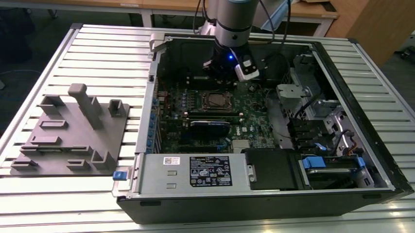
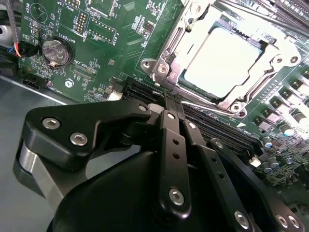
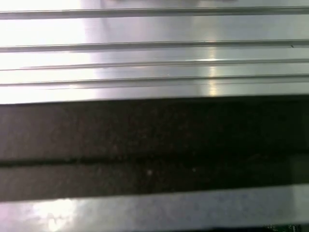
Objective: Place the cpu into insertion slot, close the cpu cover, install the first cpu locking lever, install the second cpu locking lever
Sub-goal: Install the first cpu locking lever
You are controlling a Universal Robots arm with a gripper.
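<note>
The cpu (image 2: pixel 224 60), a pale silver-grey square, lies in the insertion slot (image 1: pixel 214 100) on the green motherboard inside the open computer case. The cpu cover (image 2: pixel 179 46), a silvery frame with a square window, is folded down flat around it. Thin metal levers (image 2: pixel 161 46) run along the frame's sides; whether they are hooked I cannot tell. My gripper (image 2: pixel 170 99) hangs above the board just beside the socket, close to a corner of the cover, its black fingers shut together on nothing. In the exterior view the gripper (image 1: pixel 220 73) is over the board behind the socket.
Long black memory slots (image 2: pixel 217 130) lie between the gripper and the socket. A coin battery (image 2: pixel 54 50) sits on the board. The case walls (image 1: pixel 155 87), power supply (image 1: pixel 194 171) and drive bays (image 1: pixel 324 165) hem in the board. A grey fixture (image 1: pixel 71 131) stands on the slatted table (image 3: pixel 154 43).
</note>
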